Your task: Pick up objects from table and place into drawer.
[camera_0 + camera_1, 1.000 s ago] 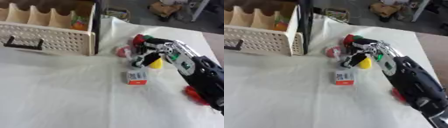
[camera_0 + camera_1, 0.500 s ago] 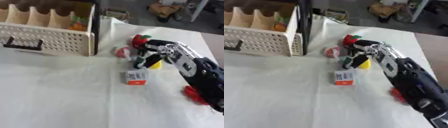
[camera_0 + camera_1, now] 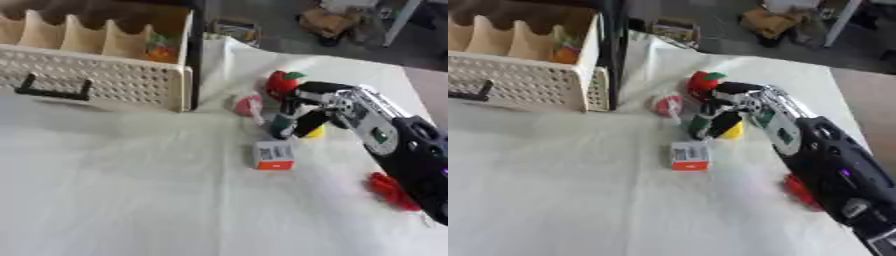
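Nearest on the cloth-covered worktop [image 3: 131,200], a red thing [image 3: 390,191] is lying beside the right arm, its shape too unclear to name. Just beyond, a small box [image 3: 274,155] with an orange base is sitting alone; it looks light and stiff, so a pinch across its two broad faces should suit it, though its smooth card sides may be slippery. Past it, the right hand [image 3: 317,103] is reaching down into a cluster of objects, its fingers [image 3: 284,122] curling toward a dark green piece [image 3: 314,132]; whether they are actually grasping it cannot be told, since dark fingers are covering part of it. The piece looks small, hard and rounded, likely to roll if nudged, so it wants taking from both sides. A pink object [image 3: 246,105] and a red toy [image 3: 282,84] with a green top are lying close by. Farthest, the drawer [image 3: 105,80], with perforated front and dividers, is standing open, something orange [image 3: 158,50] already showing in its right compartment. The left hand is not showing.
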Available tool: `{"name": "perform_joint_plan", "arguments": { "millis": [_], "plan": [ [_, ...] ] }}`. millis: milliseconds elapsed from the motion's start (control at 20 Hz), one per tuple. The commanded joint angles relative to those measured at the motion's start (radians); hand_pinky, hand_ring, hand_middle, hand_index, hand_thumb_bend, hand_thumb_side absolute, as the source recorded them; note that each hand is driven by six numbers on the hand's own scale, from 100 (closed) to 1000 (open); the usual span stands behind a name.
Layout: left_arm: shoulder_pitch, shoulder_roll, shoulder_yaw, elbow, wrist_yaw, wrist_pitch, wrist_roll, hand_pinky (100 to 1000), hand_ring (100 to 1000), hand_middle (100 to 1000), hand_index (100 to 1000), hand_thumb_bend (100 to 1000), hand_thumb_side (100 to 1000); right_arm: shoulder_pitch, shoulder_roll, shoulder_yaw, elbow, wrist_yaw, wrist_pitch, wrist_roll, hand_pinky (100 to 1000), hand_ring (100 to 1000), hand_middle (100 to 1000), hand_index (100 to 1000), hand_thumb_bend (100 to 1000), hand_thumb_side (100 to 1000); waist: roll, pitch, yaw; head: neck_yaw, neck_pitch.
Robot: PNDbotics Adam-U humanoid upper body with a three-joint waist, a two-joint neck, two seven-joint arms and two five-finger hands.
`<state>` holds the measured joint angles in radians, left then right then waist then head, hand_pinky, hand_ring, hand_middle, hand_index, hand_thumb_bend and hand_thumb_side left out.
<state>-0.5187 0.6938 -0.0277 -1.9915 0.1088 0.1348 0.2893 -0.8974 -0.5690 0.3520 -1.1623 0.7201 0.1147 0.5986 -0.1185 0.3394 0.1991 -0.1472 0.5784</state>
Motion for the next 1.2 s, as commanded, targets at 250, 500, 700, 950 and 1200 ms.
{"name": "perform_joint_plan", "arguments": {
  "millis": [250,500,700,950,1200],
  "plan": [
    [-0.010,0.009,0.014,-0.008,0.005,0.001,-0.002,214,100,112,706,100,344,-0.014,-0.032,-0.014,0.004,-0.007,0.014,-0.017,845,810,610,739,408,480,0.010,-0.022,0.004,-0.007,-0.003],
    [-0.011,0.006,0.017,-0.008,0.005,0.001,0.000,212,100,111,703,100,349,-0.013,-0.033,-0.016,0.008,-0.017,0.027,-0.026,836,796,576,706,359,460,0.009,-0.020,0.006,-0.007,0.002],
    [-0.012,0.004,0.017,-0.008,0.006,0.001,0.001,210,100,110,700,100,349,-0.013,-0.032,-0.016,0.008,-0.025,0.033,-0.028,831,785,546,679,326,433,0.007,-0.020,0.007,-0.008,0.004],
    [-0.011,0.002,0.020,-0.008,0.008,0.002,0.004,208,100,109,699,100,354,-0.014,-0.035,-0.018,0.006,-0.038,0.041,-0.026,816,765,504,637,209,376,0.006,-0.020,0.008,-0.007,0.005],
    [-0.011,0.002,0.021,-0.008,0.011,0.002,0.006,206,100,109,696,100,359,-0.018,-0.041,-0.023,-0.006,-0.056,0.054,-0.030,811,756,488,607,100,276,0.006,-0.024,0.005,-0.006,0.003]
  ]
}}
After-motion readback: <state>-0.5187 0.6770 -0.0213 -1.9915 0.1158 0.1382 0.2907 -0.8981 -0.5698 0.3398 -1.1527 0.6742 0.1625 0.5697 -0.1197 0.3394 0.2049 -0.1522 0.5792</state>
